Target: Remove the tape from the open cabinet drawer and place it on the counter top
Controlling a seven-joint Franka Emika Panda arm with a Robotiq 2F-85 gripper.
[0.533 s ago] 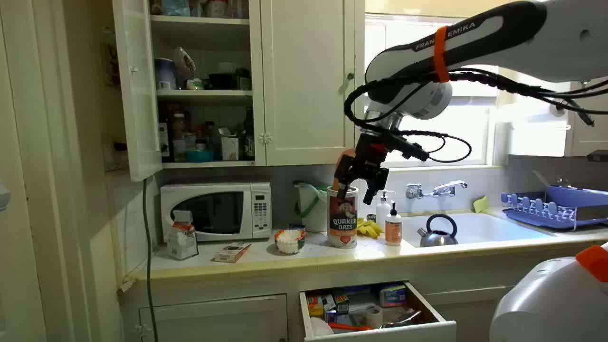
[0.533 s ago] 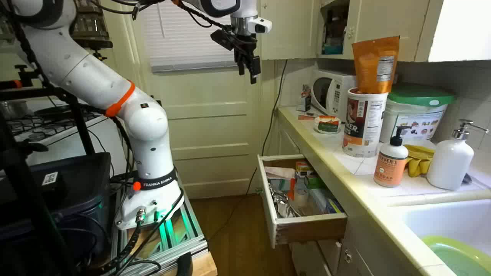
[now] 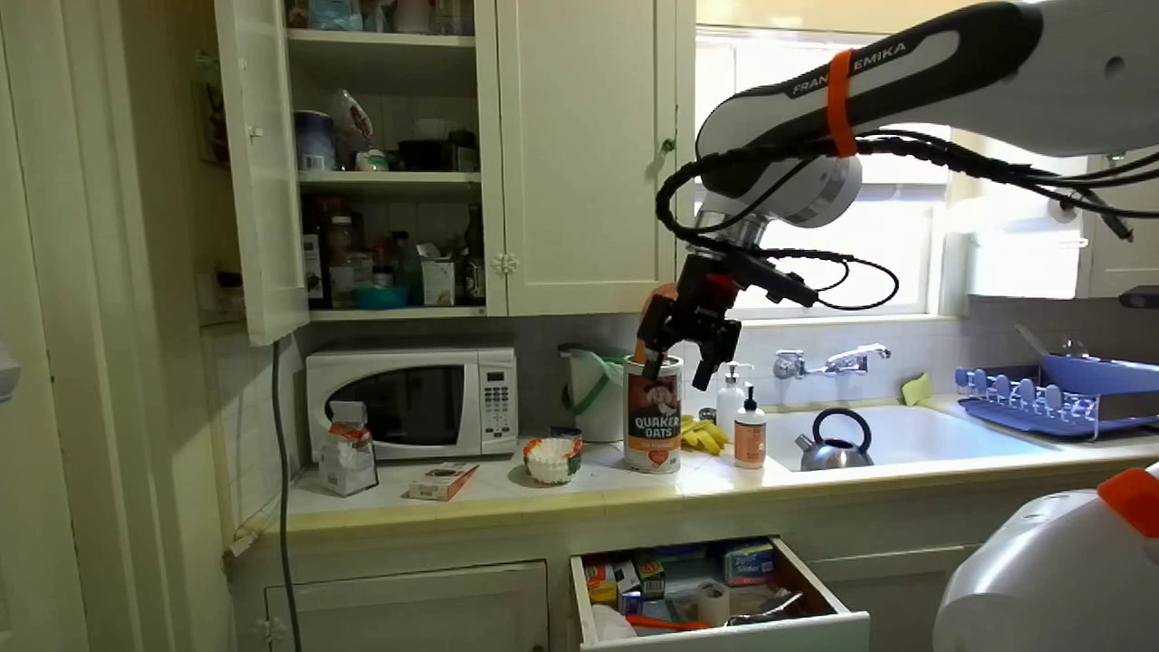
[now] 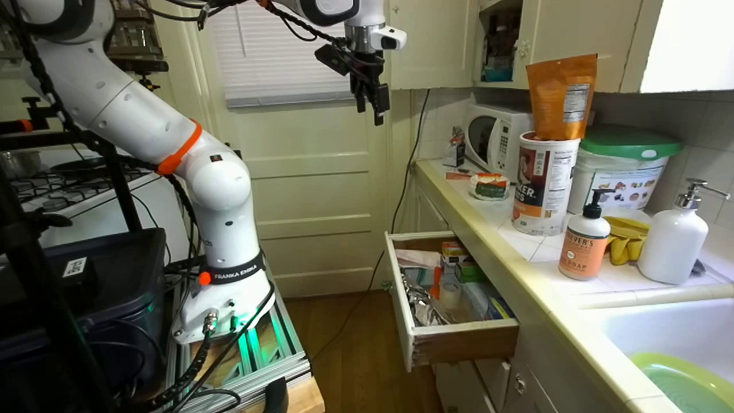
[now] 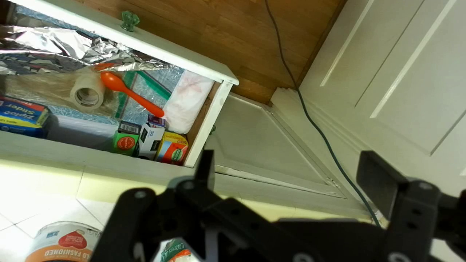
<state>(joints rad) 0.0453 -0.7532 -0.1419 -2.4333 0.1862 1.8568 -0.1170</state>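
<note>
The cabinet drawer (image 3: 724,637) is pulled open; it also shows in an exterior view (image 4: 402,312) and in the wrist view (image 5: 164,51). The roll of tape (image 5: 93,80) lies inside beside an orange spoon, and shows in both exterior views (image 3: 713,603) (image 4: 450,295). The pale counter top (image 3: 584,493) is above the drawer; it also shows in an exterior view (image 4: 530,252) and the wrist view (image 5: 40,189). My gripper (image 5: 291,171) is open and empty, well above the drawer, fingers pointing down, as both exterior views show (image 3: 676,371) (image 4: 370,113).
In the drawer are foil (image 5: 72,43), the orange spoon (image 5: 134,96), small boxes (image 5: 151,138) and a Ziploc box (image 5: 22,114). On the counter stand an oats can (image 4: 545,183) with an orange pouch (image 4: 562,97), a soap bottle (image 4: 584,249) and a microwave (image 3: 407,407).
</note>
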